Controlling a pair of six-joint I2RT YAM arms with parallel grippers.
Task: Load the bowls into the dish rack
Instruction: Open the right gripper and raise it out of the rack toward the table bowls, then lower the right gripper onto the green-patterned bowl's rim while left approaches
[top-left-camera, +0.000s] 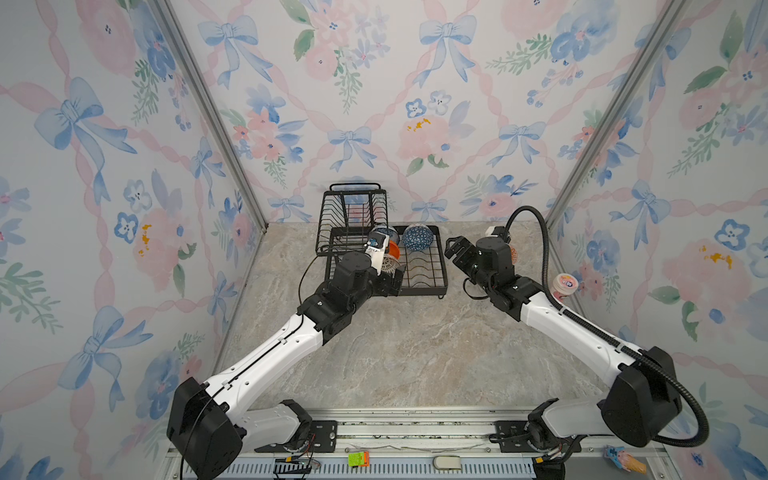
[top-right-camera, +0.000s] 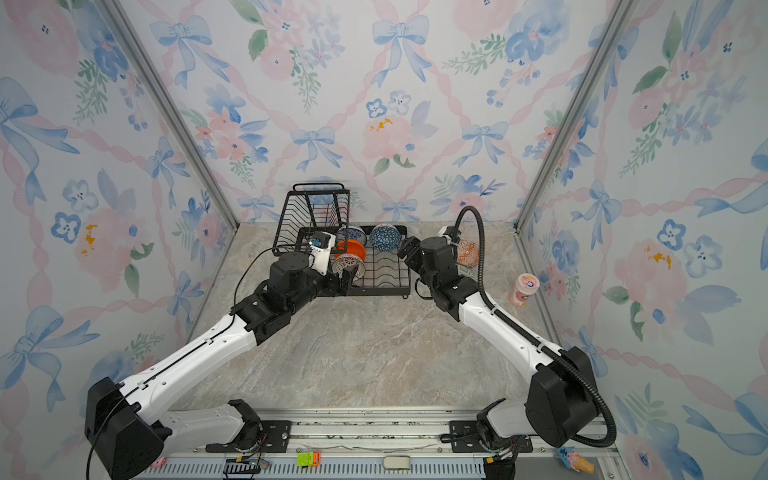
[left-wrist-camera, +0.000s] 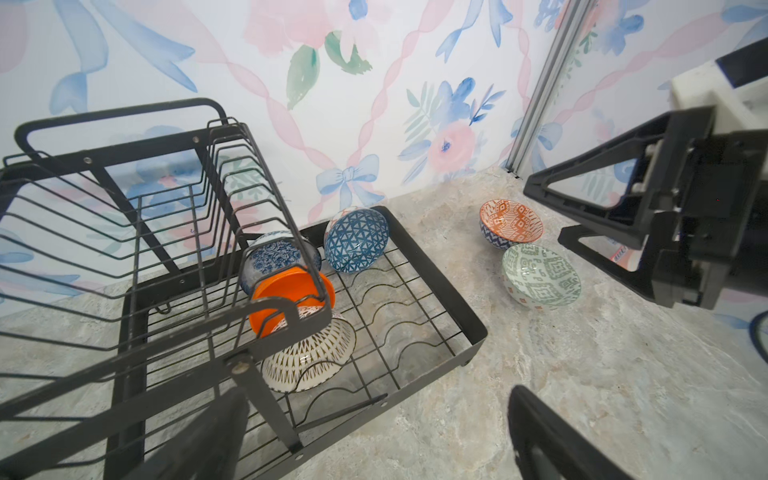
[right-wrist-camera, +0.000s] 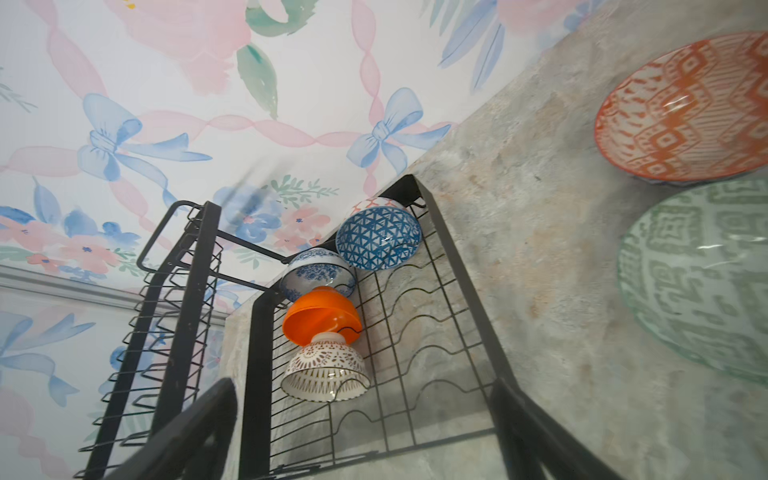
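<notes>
Bowls (left-wrist-camera: 356, 240): four in dish rack (left-wrist-camera: 438, 272), two on table (left-wrist-camera: 540, 374); left pincer (left-wrist-camera: 376, 395), right pincer (left-wrist-camera: 544, 216) released.

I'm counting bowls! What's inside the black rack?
Four bowls in the dish rack's base tray: floral, orange, white lined, blue geometric. The upper basket partly covers the floral one.

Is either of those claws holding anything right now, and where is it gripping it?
Nothing is held: the left gripper and the right gripper both stand open and empty.
</notes>
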